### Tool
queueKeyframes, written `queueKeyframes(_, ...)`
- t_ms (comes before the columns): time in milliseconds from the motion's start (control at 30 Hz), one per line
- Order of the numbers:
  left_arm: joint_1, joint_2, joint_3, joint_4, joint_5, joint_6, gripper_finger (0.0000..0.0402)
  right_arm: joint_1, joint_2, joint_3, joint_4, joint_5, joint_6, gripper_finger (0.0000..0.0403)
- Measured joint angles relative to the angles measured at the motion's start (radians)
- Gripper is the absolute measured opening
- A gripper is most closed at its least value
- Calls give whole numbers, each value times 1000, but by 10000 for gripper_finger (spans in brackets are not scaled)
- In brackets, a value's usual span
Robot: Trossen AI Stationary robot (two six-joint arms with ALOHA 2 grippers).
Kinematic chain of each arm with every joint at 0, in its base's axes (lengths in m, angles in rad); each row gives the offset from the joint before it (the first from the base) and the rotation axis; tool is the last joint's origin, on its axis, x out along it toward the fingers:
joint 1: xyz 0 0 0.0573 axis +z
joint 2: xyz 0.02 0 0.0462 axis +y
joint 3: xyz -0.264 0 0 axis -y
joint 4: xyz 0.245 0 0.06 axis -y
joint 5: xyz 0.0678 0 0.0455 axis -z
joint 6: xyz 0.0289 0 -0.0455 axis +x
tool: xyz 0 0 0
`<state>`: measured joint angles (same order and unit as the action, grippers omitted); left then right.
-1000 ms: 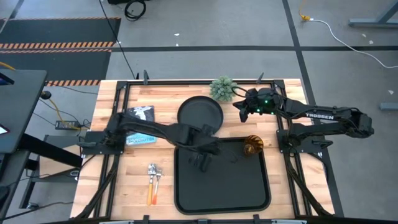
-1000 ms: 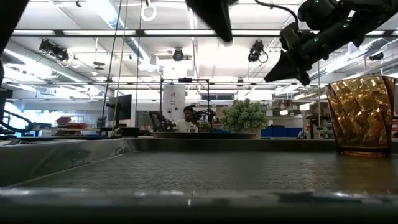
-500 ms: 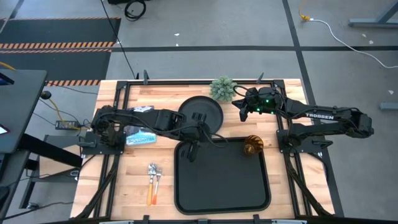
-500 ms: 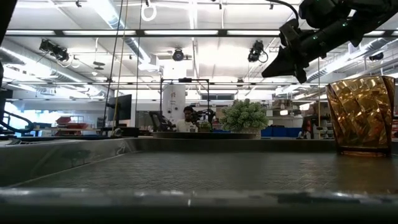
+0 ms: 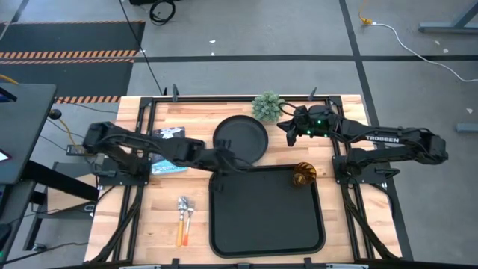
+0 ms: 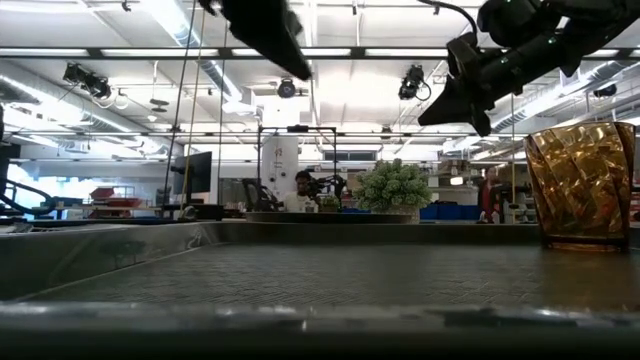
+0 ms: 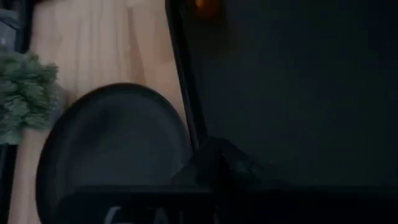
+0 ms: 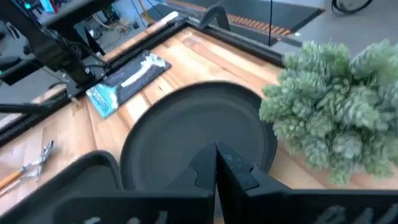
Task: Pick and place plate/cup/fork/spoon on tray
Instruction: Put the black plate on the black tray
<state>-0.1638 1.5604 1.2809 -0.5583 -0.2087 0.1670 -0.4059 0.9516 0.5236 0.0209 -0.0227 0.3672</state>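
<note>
The cup was already set in the tray; the plate lay just beyond its far rim. Both grippers—left gripper, right gripper—were clenched empty nearby. Next, opening and gripping the plate's rim was judged necessary.

Wooden table carries tray, plate, fork, spoon.

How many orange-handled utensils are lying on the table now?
2: the fork and the spoon lie side by side on the wooden table, left of the tray. None seems hidden.
</note>
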Motion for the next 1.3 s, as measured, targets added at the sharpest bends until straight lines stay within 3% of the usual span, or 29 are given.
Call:
queueKeyframes(333, 4, -259, -271, 216, -11, -32, 8, 69, 79, 0, 30, 74, 67, 10)
queueKeyframes(567, 9, -441, -467, 299, -101, -90, 8, 130, 117, 8, 45, 136, 71, 10)
queueKeyframes(1000, 18, -727, -715, 378, -157, -219, 8, 118, 359, 355, -376, 184, 59, 12)
queueKeyframes(1300, 13, -891, -854, 427, -223, -260, 8, 48, 469, 389, -495, 178, 81, 65)
